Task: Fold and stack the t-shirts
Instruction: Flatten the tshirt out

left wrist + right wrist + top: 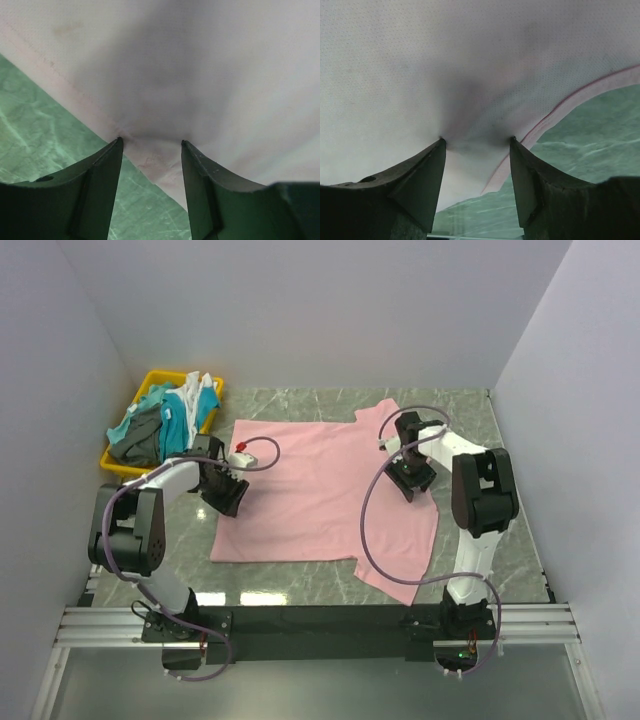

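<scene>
A pink t-shirt point(320, 485) lies spread flat on the green marble table point(300, 575). My left gripper point(226, 492) is open at the shirt's left hem, its fingertips pressed down on the fabric point(165, 75) with the hem edge between the jaws point(151, 144). My right gripper point(410, 480) is open on the shirt's right side near the sleeve, fingertips pressing on the cloth point(445, 75) with the seamed edge point(555, 112) running between them point(477, 140). Neither gripper has closed on the cloth.
A yellow bin point(150, 390) at the back left holds a heap of teal, grey and white shirts point(165, 420). White walls enclose the table on three sides. The arm bases sit on a rail at the near edge point(320, 625).
</scene>
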`<state>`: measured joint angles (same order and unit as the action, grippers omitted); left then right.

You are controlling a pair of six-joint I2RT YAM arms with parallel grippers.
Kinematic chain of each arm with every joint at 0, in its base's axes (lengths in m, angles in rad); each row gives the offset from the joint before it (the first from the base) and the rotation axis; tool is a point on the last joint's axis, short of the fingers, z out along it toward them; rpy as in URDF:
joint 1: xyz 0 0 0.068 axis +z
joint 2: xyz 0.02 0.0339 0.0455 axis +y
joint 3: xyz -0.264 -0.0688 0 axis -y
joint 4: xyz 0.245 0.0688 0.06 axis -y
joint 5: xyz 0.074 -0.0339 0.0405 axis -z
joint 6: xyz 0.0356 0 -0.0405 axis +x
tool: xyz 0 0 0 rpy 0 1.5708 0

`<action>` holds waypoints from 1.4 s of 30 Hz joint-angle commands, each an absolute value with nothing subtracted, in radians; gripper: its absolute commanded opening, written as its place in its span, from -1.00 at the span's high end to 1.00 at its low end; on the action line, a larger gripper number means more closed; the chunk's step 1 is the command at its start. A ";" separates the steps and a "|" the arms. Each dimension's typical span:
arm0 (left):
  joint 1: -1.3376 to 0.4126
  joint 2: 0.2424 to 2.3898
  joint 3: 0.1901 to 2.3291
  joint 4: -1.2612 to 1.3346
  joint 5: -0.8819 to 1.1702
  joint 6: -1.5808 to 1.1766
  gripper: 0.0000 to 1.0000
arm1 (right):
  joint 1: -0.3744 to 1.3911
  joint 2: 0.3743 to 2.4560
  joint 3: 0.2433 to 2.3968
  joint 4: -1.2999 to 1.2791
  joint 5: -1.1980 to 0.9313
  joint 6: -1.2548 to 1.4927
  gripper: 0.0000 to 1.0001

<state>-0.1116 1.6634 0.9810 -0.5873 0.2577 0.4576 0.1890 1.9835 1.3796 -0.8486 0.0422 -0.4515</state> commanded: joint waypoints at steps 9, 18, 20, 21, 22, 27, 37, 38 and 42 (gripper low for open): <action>-0.160 1.583 0.920 -0.728 0.322 0.523 -0.13 | 0.186 1.852 1.341 -0.896 0.014 -0.554 -0.26; -0.055 1.721 1.363 -0.833 0.525 0.485 -0.25 | 0.077 1.916 1.759 -0.879 -0.271 -0.342 -0.24; -0.048 1.749 1.429 -0.793 0.499 0.427 -0.28 | 0.063 1.968 1.837 -0.830 -0.259 -0.266 -0.23; -0.045 1.759 1.448 -0.738 0.479 0.407 -0.28 | 0.060 2.032 1.920 -0.816 -0.230 -0.243 -0.23; -0.043 1.784 1.481 -0.715 0.465 0.361 -0.28 | 0.058 2.069 1.968 -0.805 -0.210 -0.207 -0.22; -0.023 1.874 1.583 -0.618 0.410 0.223 -0.29 | 0.054 2.319 2.313 -0.821 -0.138 -0.150 -0.18; -0.011 2.038 1.736 -0.566 0.380 0.103 -0.27 | 0.055 2.420 2.290 -0.520 -0.100 -0.130 -0.13; -0.011 2.049 1.747 -0.569 0.377 0.100 -0.27 | 0.058 2.440 2.337 -0.525 -0.097 -0.139 -0.13; -0.011 2.094 1.796 -0.583 0.362 0.106 -0.26 | 0.077 2.514 2.367 -0.537 -0.055 -0.227 -0.15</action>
